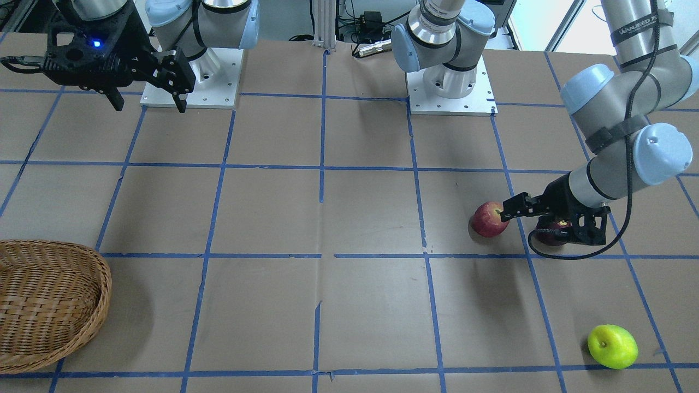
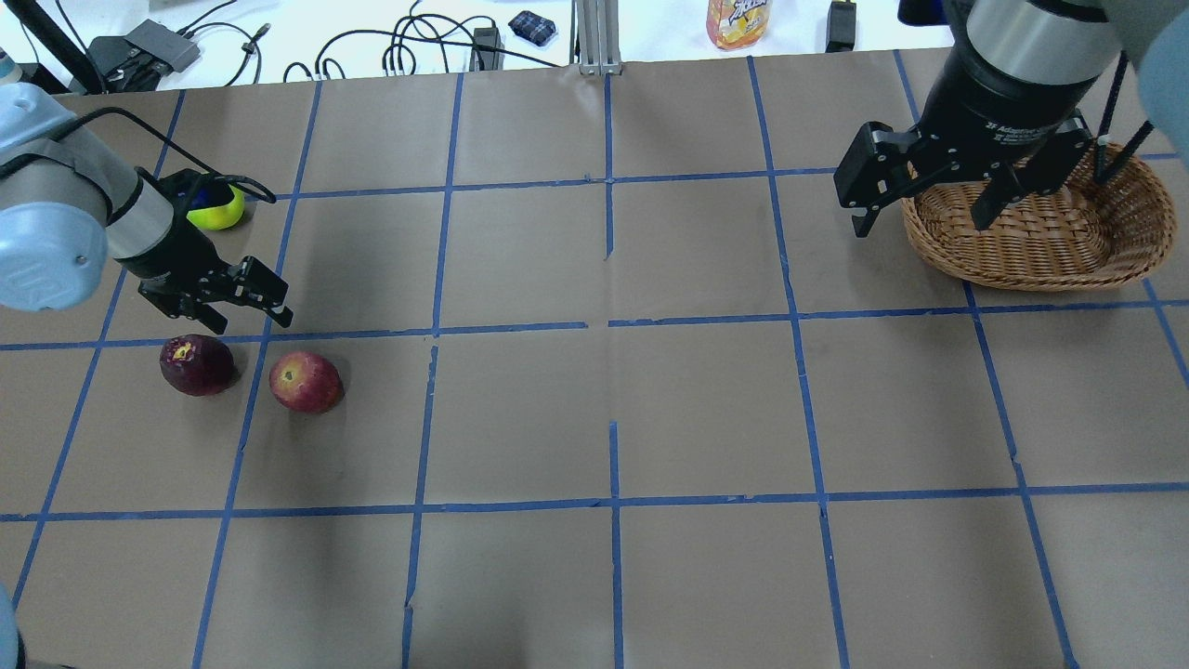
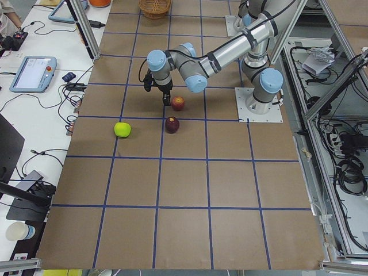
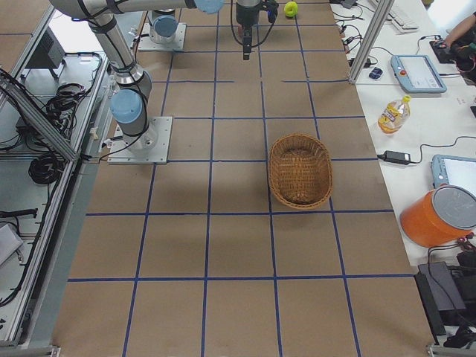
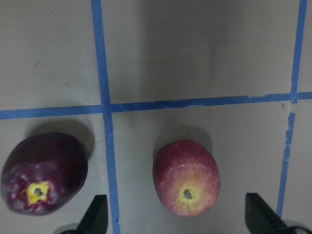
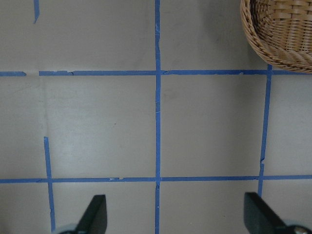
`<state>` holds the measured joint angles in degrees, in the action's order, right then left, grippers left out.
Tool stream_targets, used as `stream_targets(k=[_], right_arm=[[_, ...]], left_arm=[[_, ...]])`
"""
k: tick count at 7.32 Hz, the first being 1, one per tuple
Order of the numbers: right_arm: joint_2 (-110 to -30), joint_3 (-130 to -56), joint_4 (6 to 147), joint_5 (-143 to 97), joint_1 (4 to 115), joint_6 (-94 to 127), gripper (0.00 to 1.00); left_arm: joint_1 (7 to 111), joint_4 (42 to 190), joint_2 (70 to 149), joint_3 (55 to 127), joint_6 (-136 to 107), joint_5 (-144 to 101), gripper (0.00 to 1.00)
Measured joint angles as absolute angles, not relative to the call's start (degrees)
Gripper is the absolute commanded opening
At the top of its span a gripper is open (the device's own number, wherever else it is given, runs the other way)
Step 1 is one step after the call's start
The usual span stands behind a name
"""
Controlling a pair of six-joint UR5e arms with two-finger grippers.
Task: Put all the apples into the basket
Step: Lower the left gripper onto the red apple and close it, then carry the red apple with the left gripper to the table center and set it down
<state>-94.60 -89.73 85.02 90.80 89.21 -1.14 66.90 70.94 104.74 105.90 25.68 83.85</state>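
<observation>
The red apple [image 2: 305,381] and the dark maroon apple [image 2: 196,364] lie side by side on the table's left part. The lime green apple [image 2: 216,206] lies farther away, partly behind my left wrist. My left gripper [image 2: 249,316] is open and empty and hovers over the red apple. In the left wrist view the red apple [image 5: 186,178] sits between the two fingertips, with the maroon apple [image 5: 44,173] outside the left finger. My right gripper [image 2: 920,223] is open and empty, high above the table, to the near left of the empty wicker basket [image 2: 1040,251].
The table is brown paper with a grid of blue tape. The two arm bases [image 1: 450,87] stand at the robot's edge. A drink bottle [image 2: 738,19] and cables lie beyond the far edge. The basket's rim shows in the right wrist view [image 6: 282,34].
</observation>
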Motion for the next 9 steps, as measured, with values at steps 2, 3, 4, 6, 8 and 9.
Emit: stream_targets(k=[2,3,4,6,8,9], right_arm=[[-94.58,-89.73,85.15,90.82,89.21,-1.14,1.0],[-94.57,-89.74,85.09,91.16,89.21,-1.14,1.0],[-94.54,-89.74,84.98,91.42,89.14,-1.14,1.0],[-94.51,-89.73,85.16,91.56,89.09,-1.14,1.0],[-94.58,-89.74,85.24,91.6,89.12,-1.14,1.0],[-94.62,-89.74,85.25,91.64,89.12,-1.14,1.0]], left_arm=[[67.09,69.42,105.95,108.76,25.7,83.56,1.0],[67.12,68.34,106.38,110.15,25.65,83.56,1.0],[67.14,67.41,106.85,111.09,25.61,83.6,1.0],[67.15,66.74,107.29,112.77,25.46,83.72,1.0],[67.15,64.42,108.2,113.44,25.2,83.68,0.99],[67.15,63.62,108.75,113.49,24.92,83.62,0.97]])
